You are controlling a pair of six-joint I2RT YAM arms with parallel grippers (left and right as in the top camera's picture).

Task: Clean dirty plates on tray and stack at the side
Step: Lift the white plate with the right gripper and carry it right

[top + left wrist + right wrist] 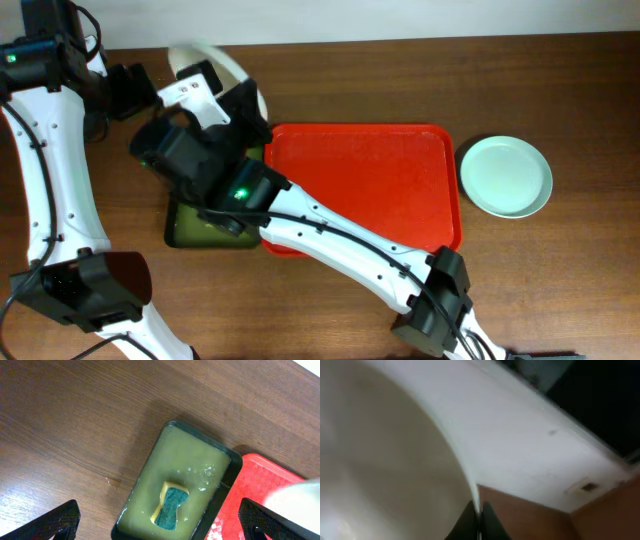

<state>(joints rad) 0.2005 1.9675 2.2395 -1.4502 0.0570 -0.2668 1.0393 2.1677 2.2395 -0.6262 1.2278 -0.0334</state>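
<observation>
Tray (375, 185): we see nothing on the big red one from overhead. It sits mid-table (560, 290).
Dark green tray (185, 455): touching the red tray's left edge and full of murky liquid. The right arm hides most of it from overhead.
White plate (235, 65): off the tray, up in the air past the red tray's top-left corner, and it looks tilted to us. It's stiff and shallow and probably light. We can't tell plastic from ceramic, so we'd treat it as breakable. The surface is smooth, so it'll be slick if wet. The thin raised rim is the only real place to grab.
Pale green plate (505, 177): flat on the table just right of the red tray. We reckon it handles the same way and needs the same rim grab. We only spot these two plates.
Right gripper (479, 521): fingers pinched nearly together on the white plate's rim, from what the wrist cam shows. With such a narrow edge hold, we'd guess the plate can pivot if it's swung quickly.
Left gripper (160, 522): jaws spread wide and holding nothing, hanging above the dark green tray.
Sponge (170, 505): yellow and green, lying in the liquid. It looks soft and squishy, so it should be easy to pinch from above.
</observation>
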